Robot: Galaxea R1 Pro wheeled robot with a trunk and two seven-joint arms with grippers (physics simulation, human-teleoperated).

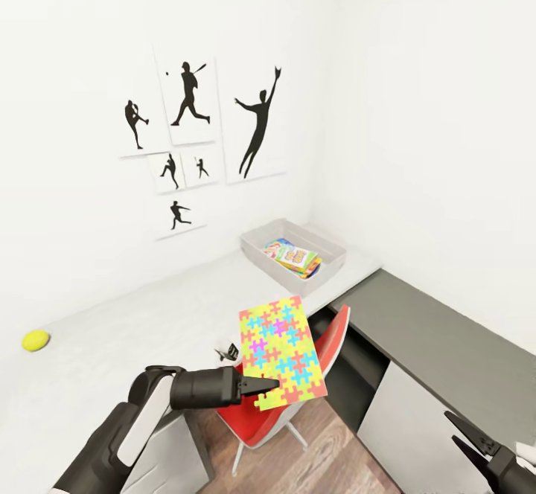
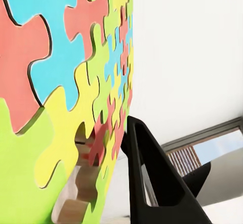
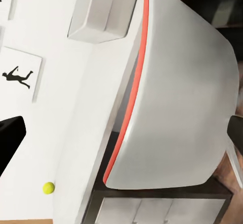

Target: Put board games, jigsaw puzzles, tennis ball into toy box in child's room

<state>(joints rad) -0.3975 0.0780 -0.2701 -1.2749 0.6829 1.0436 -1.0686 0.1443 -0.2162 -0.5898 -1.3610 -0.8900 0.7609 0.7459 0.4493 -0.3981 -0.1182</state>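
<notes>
Red chair (image 1: 268,405) sits tucked at the desk (image 1: 149,323) edge, directly under the held jigsaw puzzle (image 1: 281,353). Left pincer (image 1: 269,385) clamps the puzzle's lower edge, arm stretched level over the chair, tile nearly upright and tilted. Toy box (image 1: 298,241) is beyond the chair at the desk's far corner, colourful board games (image 1: 294,257) inside. Tennis ball (image 1: 35,341) lies on the desk well away from the chair. Right pincer (image 1: 469,438) low beside grey surface (image 1: 447,345), fingers spread apart, holding nothing.
</notes>
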